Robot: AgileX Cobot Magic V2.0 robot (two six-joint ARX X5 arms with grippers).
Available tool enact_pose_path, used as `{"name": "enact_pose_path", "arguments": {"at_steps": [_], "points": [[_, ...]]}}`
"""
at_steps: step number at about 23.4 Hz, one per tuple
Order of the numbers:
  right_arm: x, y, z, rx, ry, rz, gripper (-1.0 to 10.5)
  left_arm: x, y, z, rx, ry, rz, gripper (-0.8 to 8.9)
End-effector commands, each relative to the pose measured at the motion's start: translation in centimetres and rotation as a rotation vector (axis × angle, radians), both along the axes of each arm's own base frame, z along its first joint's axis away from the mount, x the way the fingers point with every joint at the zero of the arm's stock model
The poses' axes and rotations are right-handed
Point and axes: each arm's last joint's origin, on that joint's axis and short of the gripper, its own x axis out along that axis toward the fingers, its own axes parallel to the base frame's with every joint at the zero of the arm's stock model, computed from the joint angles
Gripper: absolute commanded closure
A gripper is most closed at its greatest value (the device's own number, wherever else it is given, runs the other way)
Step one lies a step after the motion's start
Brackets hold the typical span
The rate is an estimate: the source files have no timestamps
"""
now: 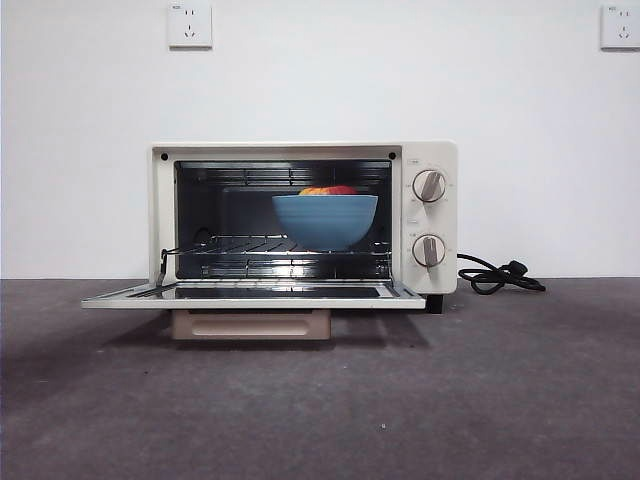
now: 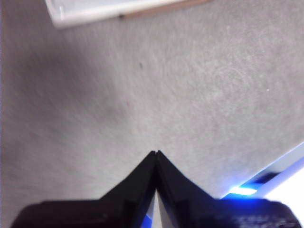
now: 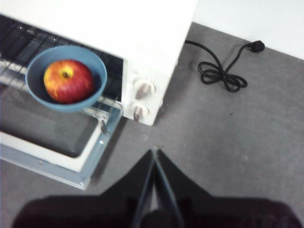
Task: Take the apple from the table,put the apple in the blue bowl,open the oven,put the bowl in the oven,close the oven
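the left gripper (image 2: pixel 156 153) and right gripper (image 3: pixel 155 151) hang over the bare near table (image 1: pixel 320 410), both claws pressed together, holding nothing; plenty of room there; the door (image 1: pixel 255 294) juts low and flat, easy to clip; farther in, the blue bowl (image 1: pixel 325 221) with the apple (image 1: pixel 328 190) sits near the rack's front, so a hasty close of the oven (image 1: pixel 300 215) could nudge it.

Rising at the far side, filling the whole background: a plain white wall (image 1: pixel 80 100). Sitting high on it toward the left, flat against it: a white socket plate (image 1: pixel 190 24). Sitting at the same height at the far right, well apart from the first: a second white socket plate (image 1: pixel 621 26).
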Motion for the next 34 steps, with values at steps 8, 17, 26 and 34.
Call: {"name": "enact_pose_path", "arguments": {"at_steps": [8,17,26,34], "points": [[-5.1,-4.9,-6.3,0.178,0.057,0.096,9.5,2.9,2.3,-1.2,-0.158,0.065,0.177,8.22],[-8.0,-6.1,-6.5,0.26,-0.005,0.122,9.5,9.1,5.5,-8.6,-0.41,0.278,0.287,8.22],[-8.8,-6.0,-6.7,0.29,0.056,0.254,9.5,11.3,5.4,-10.0,-0.519,0.278,0.396,8.22],[-8.8,-6.0,-6.7,0.306,0.068,0.253,9.5,12.3,4.3,-9.5,-0.5,0.237,0.49,8.22]]}}
